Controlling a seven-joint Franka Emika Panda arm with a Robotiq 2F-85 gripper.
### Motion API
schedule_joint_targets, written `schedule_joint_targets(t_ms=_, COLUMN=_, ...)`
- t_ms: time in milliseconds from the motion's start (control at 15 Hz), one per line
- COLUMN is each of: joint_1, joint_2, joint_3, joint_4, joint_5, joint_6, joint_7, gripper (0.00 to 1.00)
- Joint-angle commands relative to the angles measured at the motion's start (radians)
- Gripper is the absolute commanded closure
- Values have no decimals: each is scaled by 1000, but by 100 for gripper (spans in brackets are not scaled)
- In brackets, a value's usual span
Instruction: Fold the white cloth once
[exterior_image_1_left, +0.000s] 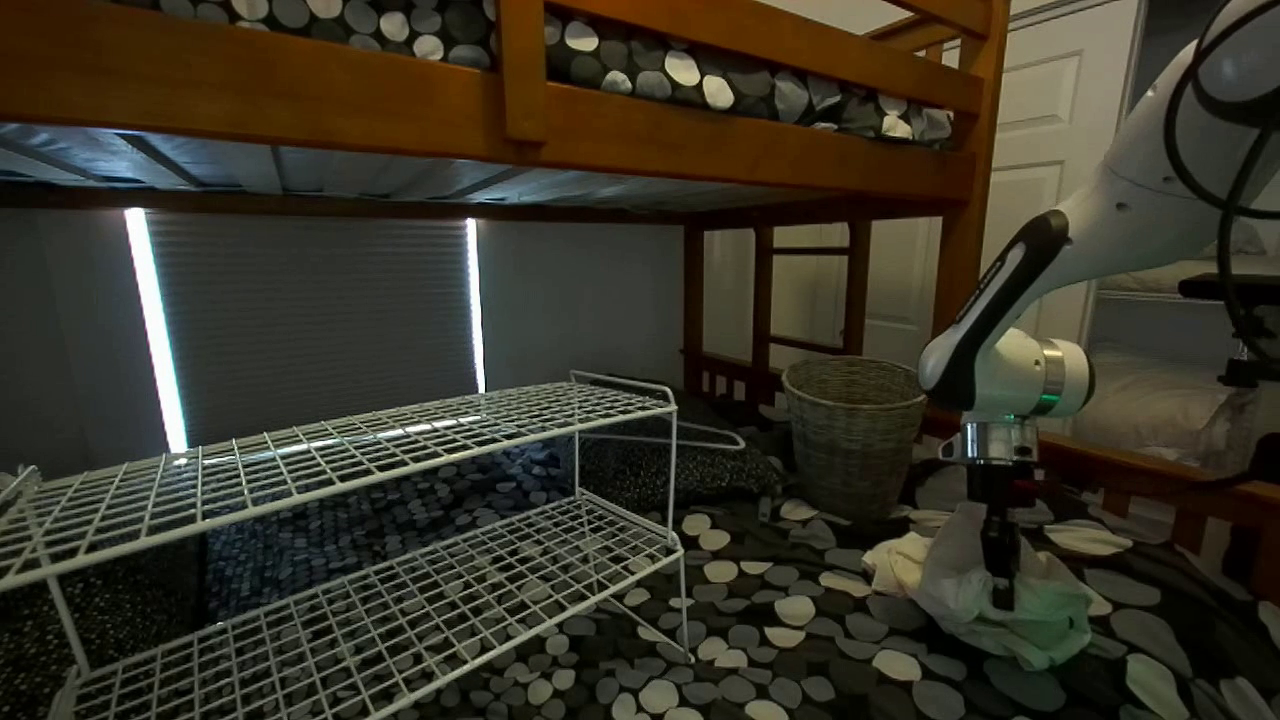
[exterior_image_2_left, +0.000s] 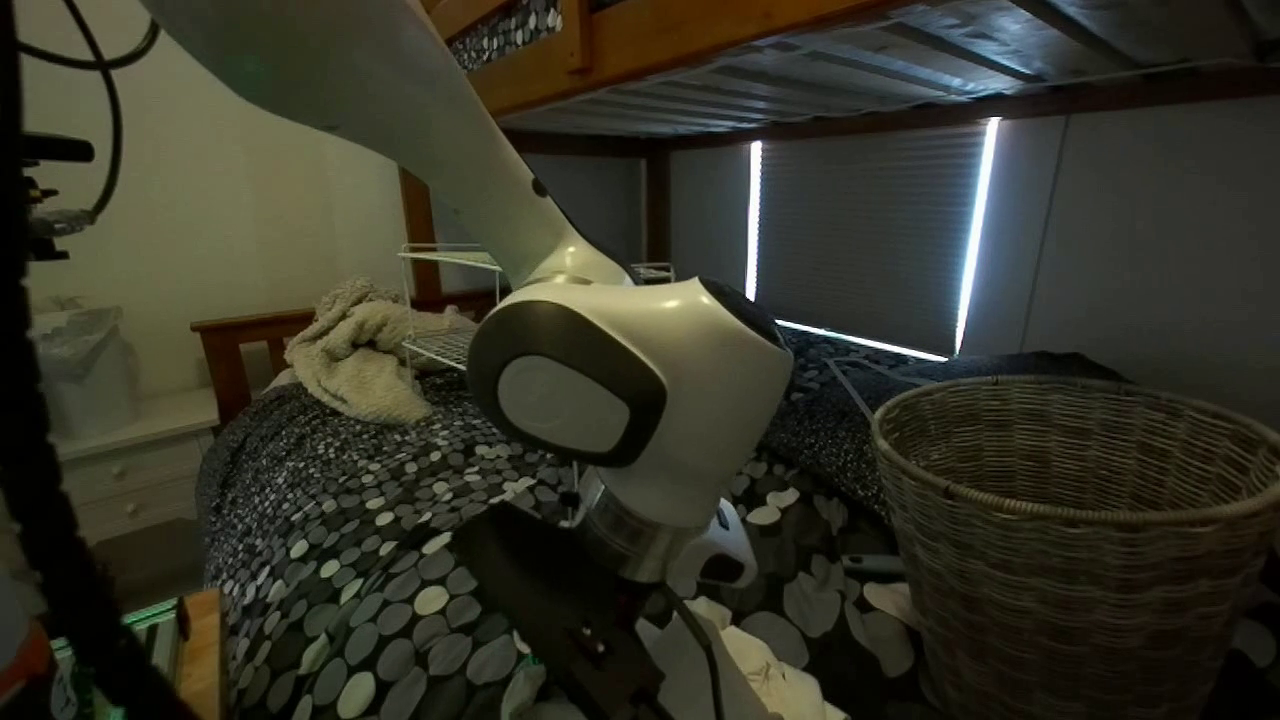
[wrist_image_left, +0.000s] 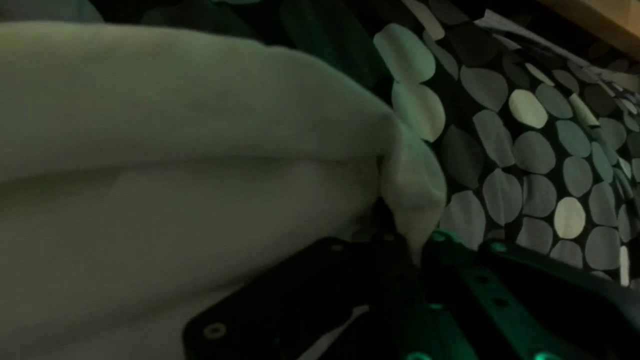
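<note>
The white cloth (wrist_image_left: 190, 205) looks matt, the wicker basket (exterior_image_1_left: 852, 450) rough.

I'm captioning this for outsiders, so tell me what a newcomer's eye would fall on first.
Most likely the white robot arm, slanting from the top left into the middle of an exterior view, its gripper pinching the white cloth on the dotted bedding. Next, perhaps, the wicker basket, large at the right edge of an exterior view, and the white wire rack standing on that bedding, at the lower left of an exterior view.
</note>
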Motion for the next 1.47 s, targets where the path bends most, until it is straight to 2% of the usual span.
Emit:
schedule_joint_targets(t_ms=0, joint_1=-26, joint_2=60, joint_3=31, joint_4=23, joint_5=82, joint_6=70, joint_7=-79, gripper=99)
schedule_joint_targets(t_ms=200, joint_1=-36, joint_2=96, joint_3=48, joint_4=33, joint_5=109, joint_6=95, joint_7=-110, gripper=99)
schedule_joint_targets(t_ms=267, joint_1=-36, joint_2=105, joint_3=47, joint_4=35, joint_5=93, joint_6=96, joint_7=-105, gripper=72)
schedule_joint_targets(t_ms=400, joint_1=-39, joint_2=97, joint_3=44, joint_4=38, joint_5=72, joint_6=64, joint_7=-84, gripper=65)
schedule_joint_targets(t_ms=933, joint_1=-30, joint_2=-132, joint_3=-21, joint_4=31, joint_5=-39, joint_6=-35, joint_7=207, gripper=3)
schedule_joint_targets(t_ms=1000, joint_1=-27, joint_2=-162, joint_3=-26, joint_4=30, joint_5=-57, joint_6=-25, joint_7=247, gripper=0)
schedule_joint_targets(t_ms=1400, joint_1=-7, joint_2=-347, joint_3=-13, joint_4=-10, joint_5=-265, joint_6=11, joint_7=570, gripper=0)
